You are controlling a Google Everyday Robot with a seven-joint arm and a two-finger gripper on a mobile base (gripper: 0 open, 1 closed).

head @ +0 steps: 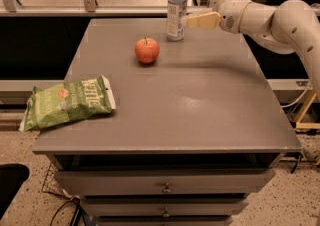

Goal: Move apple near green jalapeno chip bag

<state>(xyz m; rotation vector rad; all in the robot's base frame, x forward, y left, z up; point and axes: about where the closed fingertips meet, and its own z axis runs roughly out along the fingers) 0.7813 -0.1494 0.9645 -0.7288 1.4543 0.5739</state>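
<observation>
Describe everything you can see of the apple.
The apple is small, round, red-orange, smooth-skinned, with a short dark stem pointing up. It sits upright on the grey table, toward the back, touching only the tabletop. The water bottle stands apart behind it to the right; the gripper hangs beside that bottle, clear of the apple. The green jalapeno chip bag lies at the front-left edge.
</observation>
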